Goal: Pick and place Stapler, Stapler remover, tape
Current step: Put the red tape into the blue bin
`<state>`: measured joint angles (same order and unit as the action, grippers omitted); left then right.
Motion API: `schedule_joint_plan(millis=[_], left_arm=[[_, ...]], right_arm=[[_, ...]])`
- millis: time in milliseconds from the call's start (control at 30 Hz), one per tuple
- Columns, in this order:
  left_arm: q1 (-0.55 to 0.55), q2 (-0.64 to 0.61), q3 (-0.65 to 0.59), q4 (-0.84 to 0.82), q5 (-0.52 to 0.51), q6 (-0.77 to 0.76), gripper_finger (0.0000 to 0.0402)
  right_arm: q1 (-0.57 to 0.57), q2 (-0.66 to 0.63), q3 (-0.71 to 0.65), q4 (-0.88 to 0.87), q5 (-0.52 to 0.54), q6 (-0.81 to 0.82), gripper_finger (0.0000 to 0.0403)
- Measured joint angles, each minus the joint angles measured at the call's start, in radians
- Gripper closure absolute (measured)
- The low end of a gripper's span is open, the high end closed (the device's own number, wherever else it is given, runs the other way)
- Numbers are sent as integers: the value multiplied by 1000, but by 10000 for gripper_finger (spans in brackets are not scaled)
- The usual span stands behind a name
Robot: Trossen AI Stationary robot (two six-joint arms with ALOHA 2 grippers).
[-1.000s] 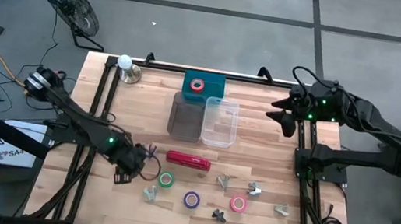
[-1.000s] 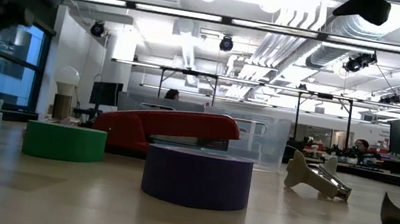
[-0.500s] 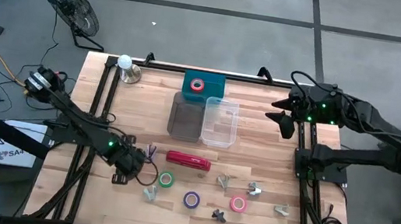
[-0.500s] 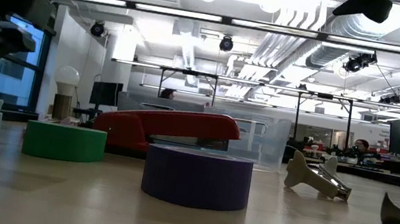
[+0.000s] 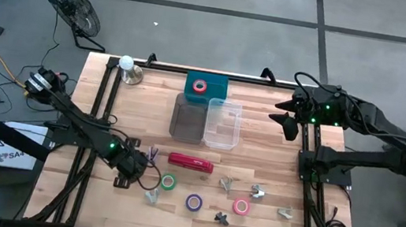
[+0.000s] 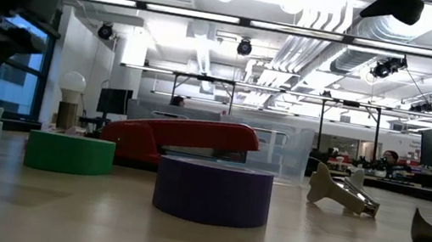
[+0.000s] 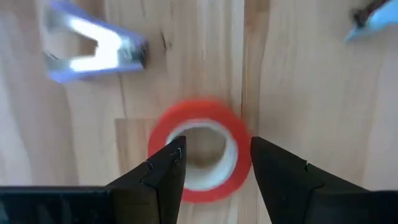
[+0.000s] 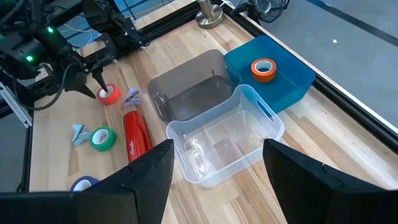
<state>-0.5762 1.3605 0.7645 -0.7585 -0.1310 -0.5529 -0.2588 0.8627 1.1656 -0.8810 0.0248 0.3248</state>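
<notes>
Stapler (image 5: 190,162): one red bar-shaped unit, lying flat on the wooden table (image 5: 261,153) near its middle, just in front of the smoky grey bin (image 5: 187,118).

Tape, red roll (image 7: 200,149): flat on the table at the left front, directly below the left gripper (image 7: 214,168). In the left wrist view the two dark fingers (image 7: 163,174) stand parted to either side of the roll, not closed on it; whether they touch it cannot be told.

Tape, green roll (image 5: 169,182): just in front of the stapler's left end.

Tape, purple roll (image 5: 194,202): further front, between the green and the pink.

Tape, pink roll (image 5: 241,206): right of the purple roll.

Tape, orange-red roll (image 5: 200,86): on the teal box (image 5: 219,84) at the far edge.

Staple removers (image 5: 227,184): several small claw-shaped pieces scattered among the front rolls; one lies just beside the red roll in the left wrist view.

Clear bin (image 5: 222,123): beside the grey bin, on its right.

Right gripper (image 5: 288,121): raised over the table's far right part, well apart from all items, fingers spread, holding nothing.

Lamp (image 5: 127,69): far left corner.
</notes>
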Motion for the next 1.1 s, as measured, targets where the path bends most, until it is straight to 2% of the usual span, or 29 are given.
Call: schedule_joint_plan(millis=[100,267,867,1100], left_arm=[[0,0,13,-20,-14,7,225],[-2,0,21,-26,51,-13,225],[0,4,-41,35,43,-54,225],[0,71,-41,44,46,-54,225]], right_arm=[[0,0,0,0,3,0,164],[0,0,0,-8,22,0,164],[0,0,0,-16,25,12,164],[0,0,0,-17,25,15,164]])
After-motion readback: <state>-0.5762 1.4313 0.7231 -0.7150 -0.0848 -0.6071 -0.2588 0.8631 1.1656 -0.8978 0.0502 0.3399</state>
